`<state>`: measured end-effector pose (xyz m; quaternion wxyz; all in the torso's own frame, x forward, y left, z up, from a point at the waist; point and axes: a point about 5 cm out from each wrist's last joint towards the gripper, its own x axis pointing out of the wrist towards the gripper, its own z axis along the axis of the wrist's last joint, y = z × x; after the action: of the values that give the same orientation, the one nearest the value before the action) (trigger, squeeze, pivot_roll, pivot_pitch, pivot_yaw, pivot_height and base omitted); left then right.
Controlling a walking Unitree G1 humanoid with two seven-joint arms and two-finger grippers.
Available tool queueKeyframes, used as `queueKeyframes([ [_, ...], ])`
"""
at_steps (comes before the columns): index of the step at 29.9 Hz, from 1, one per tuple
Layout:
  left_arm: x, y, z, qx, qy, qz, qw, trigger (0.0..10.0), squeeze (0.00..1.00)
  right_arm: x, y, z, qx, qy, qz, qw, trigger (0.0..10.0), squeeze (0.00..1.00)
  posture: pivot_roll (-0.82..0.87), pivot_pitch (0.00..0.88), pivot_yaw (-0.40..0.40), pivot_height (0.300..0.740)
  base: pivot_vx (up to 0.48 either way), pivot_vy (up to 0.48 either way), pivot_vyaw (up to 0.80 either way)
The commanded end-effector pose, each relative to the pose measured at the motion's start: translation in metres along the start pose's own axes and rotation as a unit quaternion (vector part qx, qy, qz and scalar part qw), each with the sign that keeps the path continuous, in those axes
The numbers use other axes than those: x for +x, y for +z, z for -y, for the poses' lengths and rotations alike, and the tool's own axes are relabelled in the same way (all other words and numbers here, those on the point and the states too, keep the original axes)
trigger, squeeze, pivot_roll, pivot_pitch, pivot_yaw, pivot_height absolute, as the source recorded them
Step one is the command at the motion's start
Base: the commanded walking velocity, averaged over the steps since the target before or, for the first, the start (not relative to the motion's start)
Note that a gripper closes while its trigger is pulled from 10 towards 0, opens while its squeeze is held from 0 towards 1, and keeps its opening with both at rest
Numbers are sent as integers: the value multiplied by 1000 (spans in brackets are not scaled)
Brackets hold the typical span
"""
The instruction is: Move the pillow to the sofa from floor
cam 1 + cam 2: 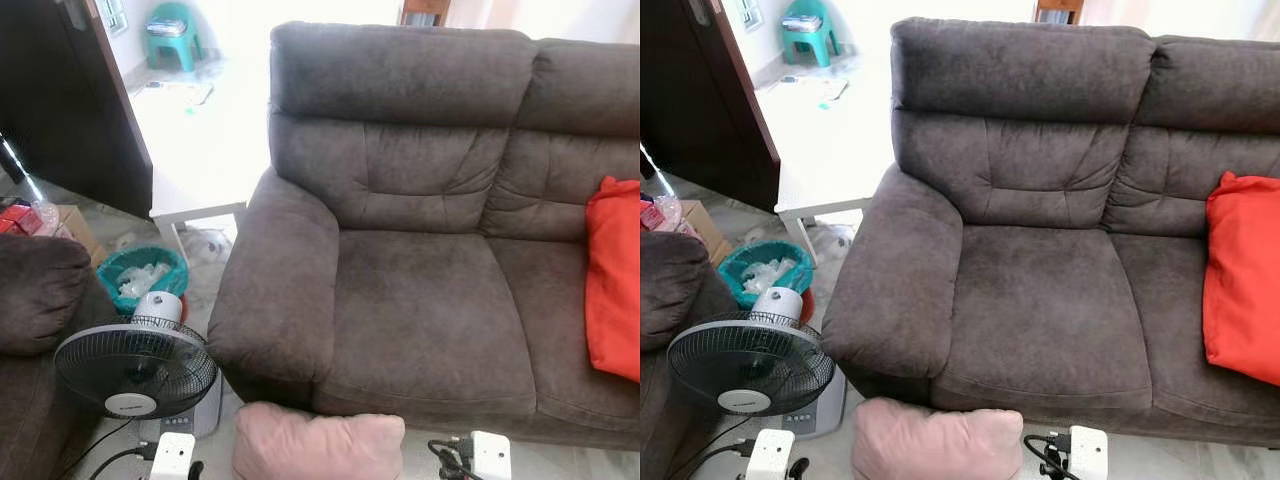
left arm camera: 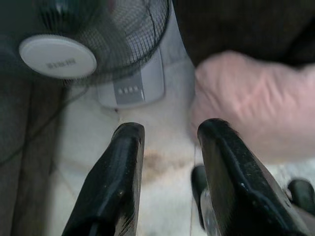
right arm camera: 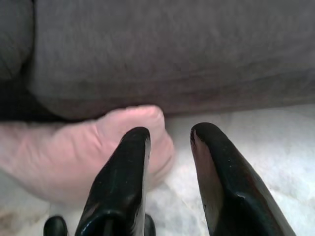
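Pillow (image 1: 318,444) lies on floor (image 3: 275,147) between two parted, empty grippers, against sofa (image 1: 420,310).

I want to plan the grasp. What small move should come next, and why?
Probably bring both tools inward onto the pillow. It lies on the floor against the sofa front, between the arms. The left tool and the right tool are open, one at each end, gripping nothing yet.

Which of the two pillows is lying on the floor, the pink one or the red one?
The pink pillow. It lies on the floor against the sofa's front edge, while the red pillow rests up on the seat at the robot's right.
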<state>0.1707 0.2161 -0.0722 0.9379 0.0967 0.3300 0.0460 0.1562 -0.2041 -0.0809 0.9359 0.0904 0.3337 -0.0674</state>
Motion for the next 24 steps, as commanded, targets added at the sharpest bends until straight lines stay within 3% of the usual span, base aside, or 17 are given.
queueKeyframes([
  [1, 12, 41, 0, -8, 1, 96, 995, 10000, 0, -1, 3, 0, 3, 3, 22, 1000, 10000, 0, 38, 0, -40, 740, 0, 0, 0],
  [2, 17, 114, 2, 20, 8, 274, 961, 10000, 0, -2, 4, 0, 4, 5, 31, 1000, 10000, 0, 38, 0, -40, 740, 0, 0, 0],
  [3, 17, 114, 2, 20, 8, 274, 961, 10000, 0, -2, 4, 0, 4, 5, 31, 1000, 10000, 0, 38, 0, -40, 740, 0, 0, 0],
  [4, 9, 149, 5, 39, 14, 375, 926, 10000, 0, -2, 4, 0, 4, 5, 37, 999, 10000, 0, 45, 0, -41, 740, 0, 0, 0],
  [5, 2, 166, 10, 42, 12, 421, 906, 10000, 0, -3, 5, 0, 4, 6, 45, 999, 10000, 0, 44, 0, -41, 740, 0, 0, 0],
  [6, 2, 166, 10, 42, 12, 421, 906, 10000, 0, -3, 5, 0, 4, 6, 45, 999, 10000, 0, 44, 0, -41, 740, 0, 0, 0],
  [8, -6, 178, 14, 48, 8, 452, 891, 10000, 0, -3, 6, 0, 2, 7, 54, 998, 10000, 0, 42, 0, -40, 740, 0, 0, 0],
  [9, -7, 180, 15, 49, 6, 459, 887, 10000, 0, -4, 7, 0, 2, 7, 57, 998, 10000, 0, 41, 0, -39, 740, 0, 0, 0],
  [13, -8, 186, 19, 43, -18, 443, 895, 10000, 0, -5, 8, 0, -5, 7, 74, 997, 10000, 0, 44, 0, -37, 740, 0, 0, 0],
  [14, -11, 188, 18, 40, -20, 444, 895, 10000, 0, 8, 81, -2, -24, 17, 232, 972, 10000, 0, 45, 0, -35, 740, 0, 0, 0],
  [15, -11, 188, 18, 40, -20, 444, 895, 10000, 0, 8, 81, -2, -24, 17, 232, 972, 10000, 0, 45, 0, -35, 740, 0, 0, 0],
  [16, -13, 189, 16, 36, -18, 444, 895, 10000, 0, 6, 120, -3, -31, 23, 315, 948, 10000, 0, 43, 0, -34, 740, 0, 0, 0],
  [20, -20, 187, 11, 31, -12, 441, 897, 10000, 0, -4, 134, -1, -35, 23, 358, 933, 10000, 0, 37, 0, -33, 740, 0, 0, 0],
  [24, -24, 182, 7, 26, -6, 432, 902, 10000, 0, -12, 135, -1, -44, 26, 375, 926, 10000, 0, 40, 0, -39, 740, 0, 0, 0],
])
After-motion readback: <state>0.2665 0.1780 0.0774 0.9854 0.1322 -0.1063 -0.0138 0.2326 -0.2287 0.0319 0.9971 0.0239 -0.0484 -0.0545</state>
